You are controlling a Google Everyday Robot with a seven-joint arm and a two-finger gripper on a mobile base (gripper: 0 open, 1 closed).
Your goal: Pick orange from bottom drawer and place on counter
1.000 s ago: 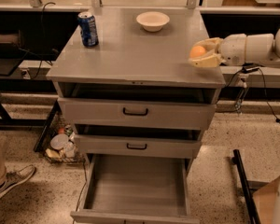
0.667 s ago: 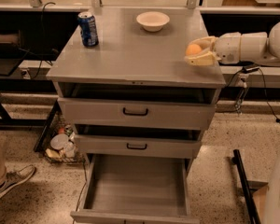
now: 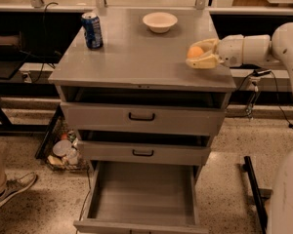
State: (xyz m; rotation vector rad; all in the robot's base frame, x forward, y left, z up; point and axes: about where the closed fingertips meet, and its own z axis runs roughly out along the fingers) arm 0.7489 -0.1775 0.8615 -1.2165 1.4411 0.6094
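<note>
The orange (image 3: 195,52) is held between the cream fingers of my gripper (image 3: 199,54), which reaches in from the right over the right part of the grey counter (image 3: 136,57). The gripper is shut on the orange, low over the counter top near its right edge. The bottom drawer (image 3: 144,196) stands pulled out at the foot of the cabinet, and its grey floor shows nothing on it.
A blue soda can (image 3: 92,30) stands at the counter's back left. A cream bowl (image 3: 159,21) sits at the back middle. The two upper drawers (image 3: 141,117) are slightly open. A person's shoe (image 3: 12,189) is at the lower left. A basket of clutter (image 3: 63,152) is left of the cabinet.
My gripper has carried the orange a little to the left, further in over the counter's right part. Nothing else has moved.
</note>
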